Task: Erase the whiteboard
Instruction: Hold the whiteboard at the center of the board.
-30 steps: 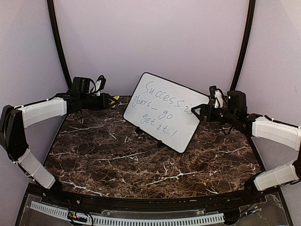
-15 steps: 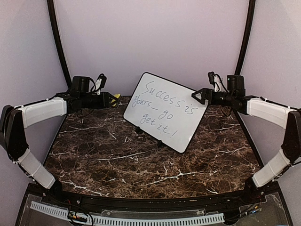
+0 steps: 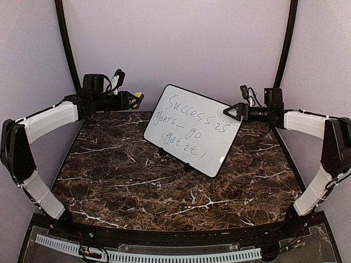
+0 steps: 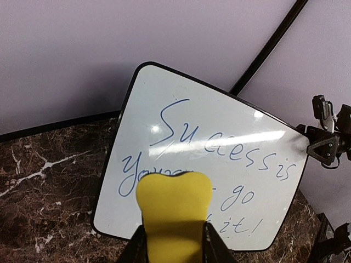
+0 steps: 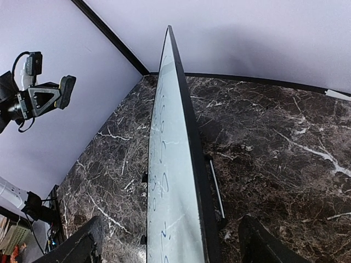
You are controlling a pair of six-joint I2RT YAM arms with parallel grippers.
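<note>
The whiteboard [image 3: 192, 129] stands tilted on the marble table, covered in blue handwriting. The left wrist view has the whiteboard [image 4: 219, 126] face on. A yellow eraser [image 4: 174, 208] is clamped in my left gripper [image 4: 174, 241], raised to the board's left and short of it. From above, that left gripper [image 3: 133, 99] sits apart from the board's top left corner. My right gripper [image 3: 230, 112] is at the board's upper right edge. In the right wrist view the whiteboard [image 5: 170, 181] runs edge-on between the open right gripper [image 5: 173, 249], gaps on both sides.
The dark marble table [image 3: 164, 186] carries only the board on its small black feet [image 3: 186, 166]. A wire stand [image 5: 216, 192] props the board from behind. Purple walls and two black curved poles [image 3: 66, 49] close in the back.
My left arm has lifted the eraser. My right arm has risen and moved back to the board's upper right edge, its jaws narrowing slightly.
</note>
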